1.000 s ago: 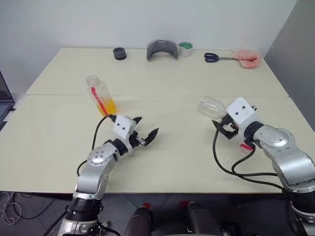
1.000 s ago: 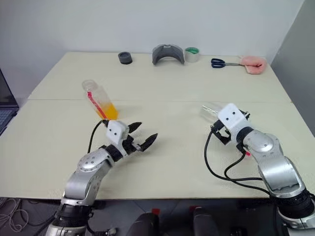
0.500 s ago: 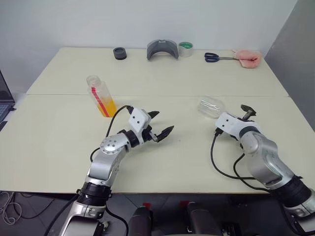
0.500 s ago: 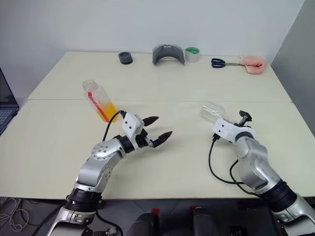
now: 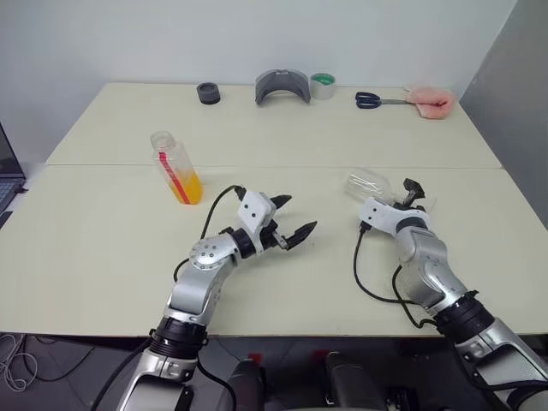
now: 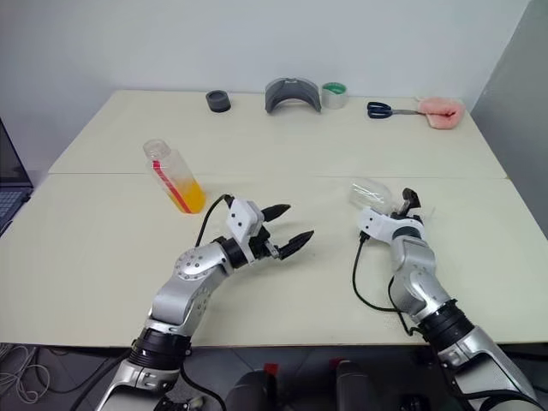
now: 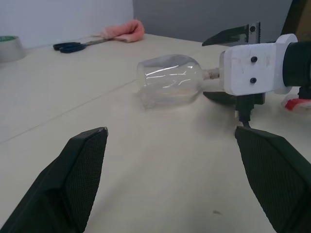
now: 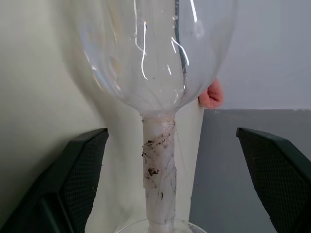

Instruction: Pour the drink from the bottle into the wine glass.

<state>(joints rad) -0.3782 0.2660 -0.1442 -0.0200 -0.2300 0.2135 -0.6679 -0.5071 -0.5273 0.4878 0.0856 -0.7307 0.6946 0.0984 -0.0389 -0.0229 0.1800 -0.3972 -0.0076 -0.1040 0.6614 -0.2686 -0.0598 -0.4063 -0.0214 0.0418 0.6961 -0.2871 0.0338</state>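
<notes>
Right gripper (image 8: pixel 170 184) is spread wide, one finger on each side of the wine glass (image 5: pixel 368 186) stem, not closed on it yet. The glass lies on its side on the table (image 5: pixel 103 248), bowl pointing mostly to the left, empty as far as I can tell. In the right wrist view the stem (image 8: pixel 159 170) sits between the two fingers (image 8: pixel 73 179) with a gap on both sides; the stem looks wrapped in whitish tape.

Left gripper (image 5: pixel 295 223) is also spread, holding nothing, hovering just above the table near the middle, pointing across at the glass.

Bottle (image 5: pixel 175 167) stands well apart, off to the left and further back, leaning a bit. The drink (image 5: pixel 190 187) fills only its lower part. I see no red cap on top; the neck looks open, can't confirm.

Progress: basically at the start. Nothing poured, nothing gripped. Left to do, by my read: close on the stem, stand the glass upright, grab the bottle, tip it over the bowl. Clutter along the far edge (scissors (image 5: pixel 370 100), tape roll (image 5: pixel 323 85)) is out of the way.
</notes>
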